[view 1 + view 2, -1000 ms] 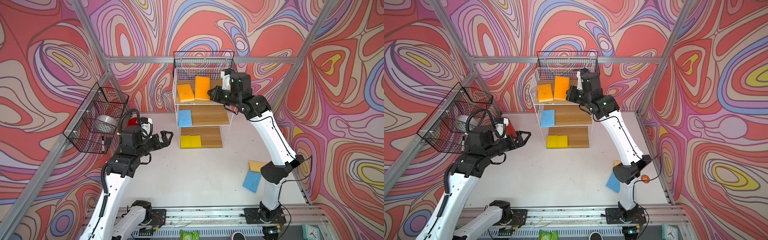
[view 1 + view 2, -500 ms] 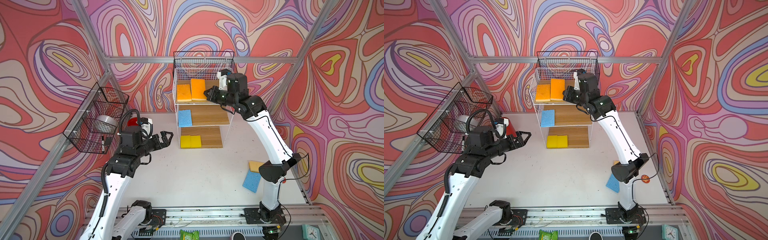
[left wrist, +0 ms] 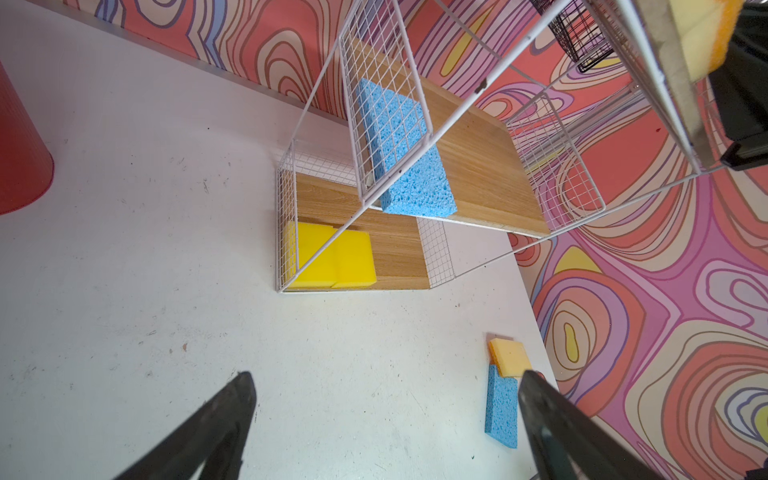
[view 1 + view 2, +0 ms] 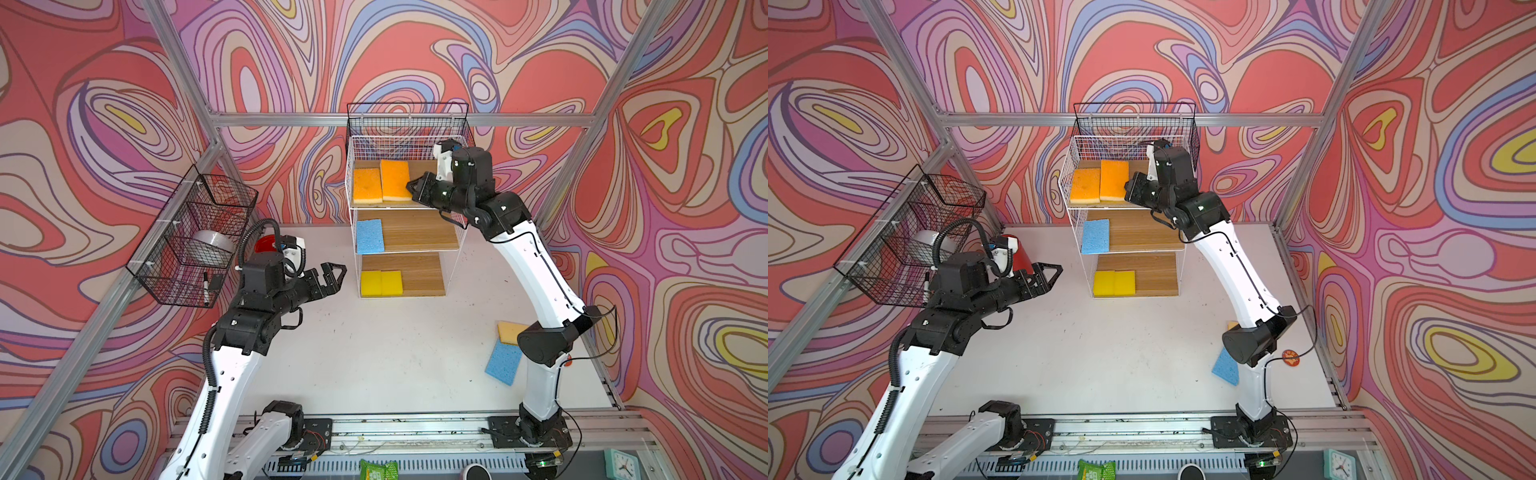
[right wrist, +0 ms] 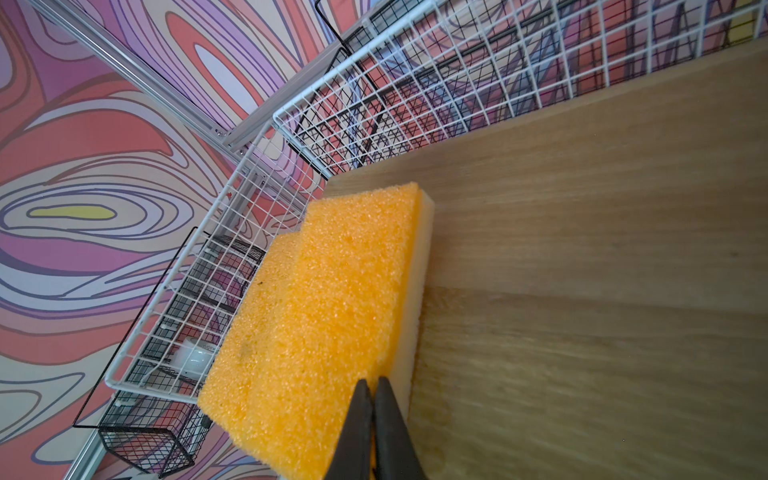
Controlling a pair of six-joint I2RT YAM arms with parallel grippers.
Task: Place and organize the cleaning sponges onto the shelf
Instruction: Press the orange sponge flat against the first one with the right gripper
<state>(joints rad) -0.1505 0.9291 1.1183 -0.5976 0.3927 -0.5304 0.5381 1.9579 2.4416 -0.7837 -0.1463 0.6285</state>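
Right hand [image 5: 371, 415], closed and empty, touches the orange sponge [image 5: 324, 311] at its 3 o'clock on the shelf's [image 4: 419, 237] top tier. Pushing harder could ride it over the neighbouring orange sponge [image 4: 367, 185]. A second ago that neighbour lay askew; now both lie square, side by side. Left hand [image 4: 332, 279] hangs open.

Setting: robotics lab test cell, a staged enclosure. Evidence: aluminium profile frame [image 4: 291, 119] boxing in the space; printed swirl-pattern wall panels [image 4: 415, 50] on three sides; bare white tabletop [image 4: 374, 353], scuffed and speckled; left arm [image 4: 232, 374] and right arm [image 4: 536, 274] mounted on a slotted metal rail [image 4: 415, 428] along the front edge, cabling exposed; black wire basket [image 4: 195, 241] hung on a frame post
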